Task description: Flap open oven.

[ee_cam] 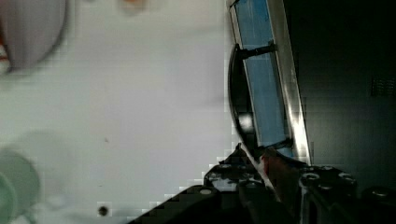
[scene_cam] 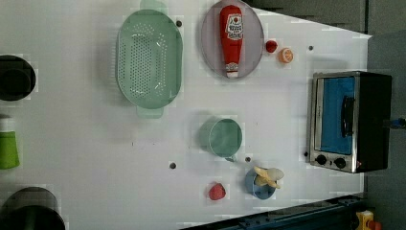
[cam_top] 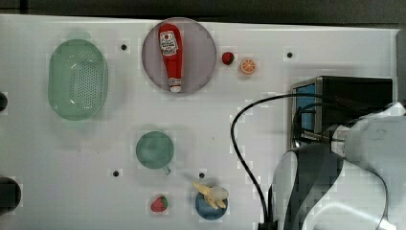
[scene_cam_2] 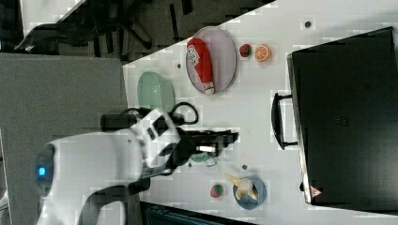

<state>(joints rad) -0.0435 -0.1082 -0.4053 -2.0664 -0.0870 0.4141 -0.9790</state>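
The oven stands at the left view's right, its blue glass door shut against the silver frame, with the dark bar handle across it and knobs at one end. From above, my gripper hovers by the knob-side end of the handle, its jaws a little apart and holding nothing. In the right view the gripper points at the handle from in front of the oven. In the top view the arm covers part of the oven, and the gripper is at its front.
On the white table lie a ketchup bottle on a grey plate, a green colander, a green cup, two strawberries, an orange slice and a banana on a blue dish. A black cable loops in front of the oven.
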